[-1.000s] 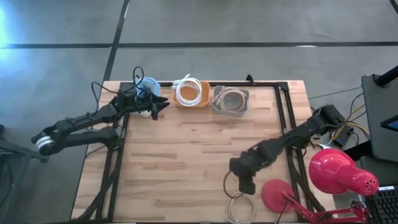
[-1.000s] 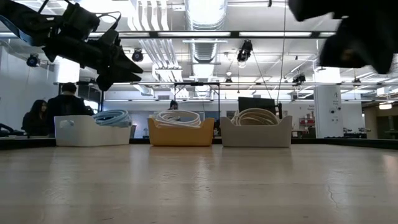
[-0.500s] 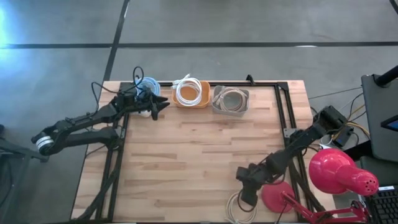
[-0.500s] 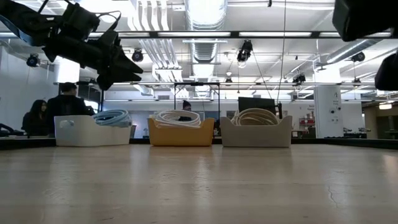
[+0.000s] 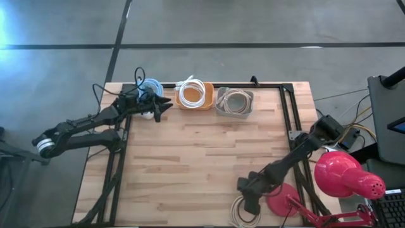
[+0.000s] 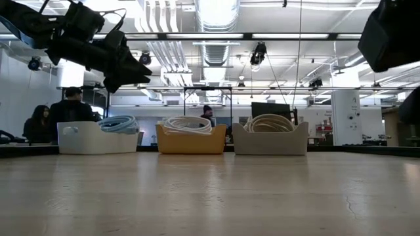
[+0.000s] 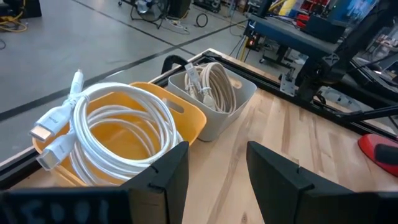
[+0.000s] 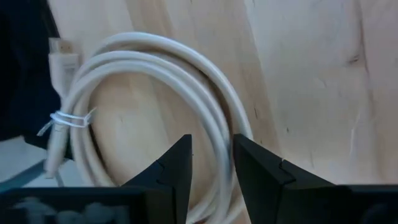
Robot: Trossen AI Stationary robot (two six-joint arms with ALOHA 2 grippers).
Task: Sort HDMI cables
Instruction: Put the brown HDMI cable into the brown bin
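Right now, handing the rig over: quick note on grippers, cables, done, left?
Right gripper open, straddling the strand of the beige coil on the table's near edge.
Left gripper open, holding nothing, waiting by the bins.
Done: blue coils in the white bin, white coil in the orange bin, beige coil in the grey bin.
Left: grasp the loose beige coil, carry it to the grey bin.

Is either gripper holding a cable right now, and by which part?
Nothing is held. The right gripper is open, straddling the strands of the beige cable coil; the left gripper is open by the bins.
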